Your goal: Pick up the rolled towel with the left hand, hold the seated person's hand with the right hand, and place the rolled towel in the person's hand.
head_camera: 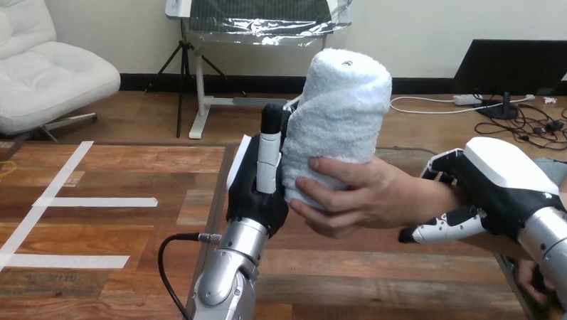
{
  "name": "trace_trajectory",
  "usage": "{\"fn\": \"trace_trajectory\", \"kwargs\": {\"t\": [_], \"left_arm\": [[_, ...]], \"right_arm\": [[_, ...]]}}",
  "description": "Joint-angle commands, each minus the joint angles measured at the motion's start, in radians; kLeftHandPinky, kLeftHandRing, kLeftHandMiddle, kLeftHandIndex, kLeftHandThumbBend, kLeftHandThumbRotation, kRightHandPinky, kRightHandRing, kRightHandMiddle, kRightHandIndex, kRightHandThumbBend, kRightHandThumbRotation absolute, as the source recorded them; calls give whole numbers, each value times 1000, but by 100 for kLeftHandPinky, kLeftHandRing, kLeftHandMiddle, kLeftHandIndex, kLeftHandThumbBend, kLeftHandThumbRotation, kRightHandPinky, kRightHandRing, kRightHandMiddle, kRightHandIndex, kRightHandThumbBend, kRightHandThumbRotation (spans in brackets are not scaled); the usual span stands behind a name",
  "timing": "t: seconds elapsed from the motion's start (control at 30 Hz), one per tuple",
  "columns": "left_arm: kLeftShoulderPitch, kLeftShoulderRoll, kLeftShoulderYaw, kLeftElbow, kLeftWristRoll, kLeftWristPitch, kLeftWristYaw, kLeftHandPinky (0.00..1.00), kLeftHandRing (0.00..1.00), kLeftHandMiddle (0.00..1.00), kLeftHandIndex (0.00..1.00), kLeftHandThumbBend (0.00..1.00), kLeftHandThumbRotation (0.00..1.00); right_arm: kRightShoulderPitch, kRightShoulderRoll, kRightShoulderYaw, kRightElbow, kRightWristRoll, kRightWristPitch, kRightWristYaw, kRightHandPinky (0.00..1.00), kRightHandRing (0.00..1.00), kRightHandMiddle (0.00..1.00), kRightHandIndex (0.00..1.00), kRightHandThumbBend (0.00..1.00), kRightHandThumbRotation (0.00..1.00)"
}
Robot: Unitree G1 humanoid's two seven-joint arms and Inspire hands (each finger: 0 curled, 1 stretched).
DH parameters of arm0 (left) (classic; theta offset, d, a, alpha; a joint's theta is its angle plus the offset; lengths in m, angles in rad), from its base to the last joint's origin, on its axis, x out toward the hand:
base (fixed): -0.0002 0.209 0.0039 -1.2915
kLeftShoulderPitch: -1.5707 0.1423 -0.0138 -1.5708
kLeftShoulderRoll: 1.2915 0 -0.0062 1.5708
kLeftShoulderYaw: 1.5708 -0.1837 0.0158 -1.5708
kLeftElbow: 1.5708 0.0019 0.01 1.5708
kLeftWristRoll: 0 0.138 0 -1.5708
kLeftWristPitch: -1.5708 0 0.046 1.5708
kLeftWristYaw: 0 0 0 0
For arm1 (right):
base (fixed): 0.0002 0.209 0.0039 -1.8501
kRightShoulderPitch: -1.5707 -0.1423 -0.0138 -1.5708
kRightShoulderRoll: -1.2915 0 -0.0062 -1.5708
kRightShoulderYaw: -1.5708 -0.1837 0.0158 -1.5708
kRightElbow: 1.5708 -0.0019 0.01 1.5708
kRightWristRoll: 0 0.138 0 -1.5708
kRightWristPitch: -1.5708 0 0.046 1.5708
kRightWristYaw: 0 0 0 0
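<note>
The white rolled towel stands upright above the middle of the table. My left hand is shut on its left side, thumb up along the roll and fingers reaching behind it. The person's hand comes in from the right and wraps its fingers and thumb round the towel's lower part, so both hands are on the towel. My right hand is open around the person's forearm, with fingers over the top and the thumb underneath.
The wooden table stretches to the left, marked with white tape strips. My left forearm rises from the bottom edge at centre. The table's right edge runs under my right arm.
</note>
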Motion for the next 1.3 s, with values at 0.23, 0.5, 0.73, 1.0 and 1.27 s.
{"fn": "trace_trajectory", "kwargs": {"t": [0.23, 0.5, 0.73, 1.0, 1.27], "left_arm": [[72, -40, 9, -125, 18, -1, 22, 97, 89, 86, 83, 100, 100], [99, -9, 12, -176, 39, 15, 43, 100, 94, 89, 86, 100, 100], [124, 13, 19, -219, 26, 30, 32, 100, 98, 92, 89, 100, 100], [150, 36, 27, -260, 22, 44, 41, 100, 100, 93, 89, 100, 100], [180, 57, 26, -309, 30, 59, 50, 100, 100, 93, 89, 100, 100]], "right_arm": [[30, 7, 13, -45, 13, -20, 28, 53, 73, 75, 78, 100, 82], [48, 9, -7, -90, 51, 10, 79, 61, 82, 83, 87, 100, 89], [63, 8, -21, -118, 78, 14, 98, 75, 88, 89, 92, 100, 92], [82, 7, -40, -138, 105, -8, 85, 95, 95, 95, 97, 100, 93], [98, 10, -61, -168, 125, -6, 79, 99, 99, 98, 100, 100, 94]]}}
